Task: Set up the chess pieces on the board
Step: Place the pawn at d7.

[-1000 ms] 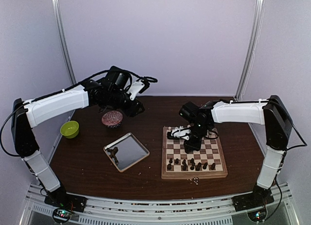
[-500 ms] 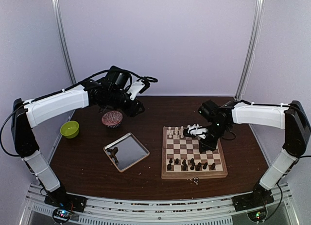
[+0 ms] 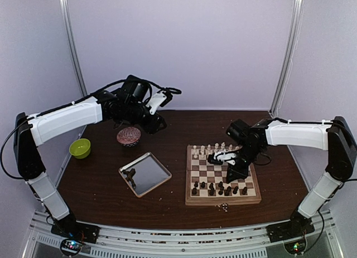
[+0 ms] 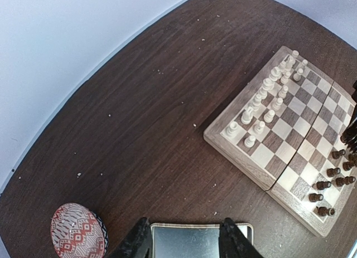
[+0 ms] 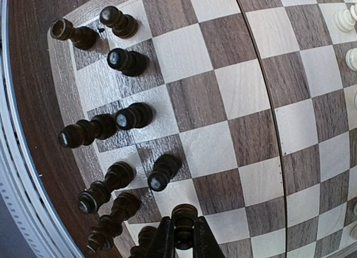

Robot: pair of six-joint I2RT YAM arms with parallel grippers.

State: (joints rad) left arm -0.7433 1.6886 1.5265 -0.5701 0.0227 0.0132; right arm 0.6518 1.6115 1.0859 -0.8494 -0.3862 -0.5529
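Note:
The board (image 3: 223,201) lies at the right of the table. Cream chess pieces (image 3: 209,151) stand in its two far rows, and several dark chess pieces (image 3: 220,186) stand in its near rows. My right gripper (image 3: 235,171) hangs over the board's near right part. In the right wrist view it (image 5: 184,242) is shut on a dark chess piece (image 5: 184,218) held upright just above a square, beside other dark pieces (image 5: 128,117). My left gripper (image 4: 184,244) is open and holds nothing, high above the table's far left (image 3: 158,124). It is far from the board (image 4: 262,177).
A silver metal tray (image 3: 146,173) lies left of the board, under my left fingers (image 4: 136,242) in the left wrist view. A patterned bowl (image 3: 129,136) and a green bowl (image 3: 80,148) stand at the far left. A few small bits (image 3: 224,208) lie before the board's near rim.
My right arm swung rightward off the board's far left, uncovering the cream rows, then came a little toward the near dark rows, shut throughout. The left arm has not moved.

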